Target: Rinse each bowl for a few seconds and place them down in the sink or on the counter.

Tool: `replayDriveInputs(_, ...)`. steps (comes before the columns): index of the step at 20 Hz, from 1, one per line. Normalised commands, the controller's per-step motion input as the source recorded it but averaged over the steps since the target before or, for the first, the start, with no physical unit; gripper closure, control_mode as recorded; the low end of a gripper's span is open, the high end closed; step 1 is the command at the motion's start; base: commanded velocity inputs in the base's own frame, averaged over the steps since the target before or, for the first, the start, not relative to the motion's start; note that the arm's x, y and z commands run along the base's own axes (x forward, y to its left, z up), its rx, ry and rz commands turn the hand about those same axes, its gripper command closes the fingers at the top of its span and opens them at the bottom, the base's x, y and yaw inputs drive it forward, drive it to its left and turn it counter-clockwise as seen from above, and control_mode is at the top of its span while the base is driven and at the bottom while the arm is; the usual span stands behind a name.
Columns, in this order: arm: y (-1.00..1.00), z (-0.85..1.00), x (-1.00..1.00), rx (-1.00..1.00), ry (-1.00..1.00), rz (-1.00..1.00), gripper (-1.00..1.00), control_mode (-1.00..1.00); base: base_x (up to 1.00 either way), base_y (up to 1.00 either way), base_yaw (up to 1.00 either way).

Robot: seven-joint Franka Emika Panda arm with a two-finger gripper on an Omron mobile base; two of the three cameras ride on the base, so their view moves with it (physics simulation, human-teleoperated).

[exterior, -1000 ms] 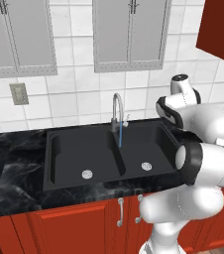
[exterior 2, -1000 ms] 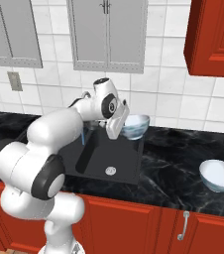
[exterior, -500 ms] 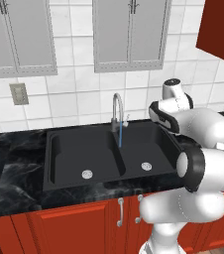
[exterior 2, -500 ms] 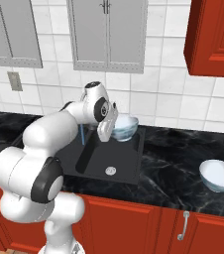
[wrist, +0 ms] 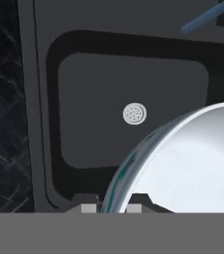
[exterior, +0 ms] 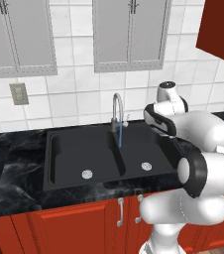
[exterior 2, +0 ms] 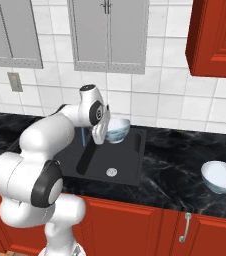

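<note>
Holding the bowl (exterior 2: 117,129) by its rim, the tool (exterior 2: 103,132) was clenched above the sink (exterior 2: 130,165), near the faucet (exterior: 117,110); you should have kept it level, centred under the blue stream (exterior: 120,135) for several seconds.

White bowl (exterior 2: 117,129) pinched in the tool (exterior 2: 103,133) above the sink (exterior 2: 127,160); second bowl (exterior 2: 221,177) on counter (exterior 2: 175,165).

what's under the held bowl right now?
The right sink basin with its silver drain, seen in the hand view past the bowl clamped by the gripper. The bowl covers the basin's far part.
</note>
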Motion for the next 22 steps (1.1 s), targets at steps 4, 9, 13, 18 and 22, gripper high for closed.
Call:
replayDriveInputs(4, 0.37, -0.07, 0.0, 0.02, 0.0, 0.06, 1.0, -1.0, 0.0, 0.0, 0.0)
replayDriveInputs(9, 0.37, -0.06, 0.0, 0.04, 0.01, 0.05, 1.0, -1.0, 0.0, 0.0, 0.0)
replayDriveInputs(13, 0.29, -0.09, 0.0, 0.06, 0.02, 0.06, 1.0, -1.0, 0.0, 0.0, 0.0)
replayDriveInputs(18, 0.24, -0.14, 0.01, 0.06, 0.02, 0.06, 1.0, -1.0, 0.0, 0.0, 0.0)
replayDriveInputs(22, 0.19, -0.17, 0.1, 0.05, 0.04, 0.07, 1.0, -1.0, 0.0, 0.0, 0.0)
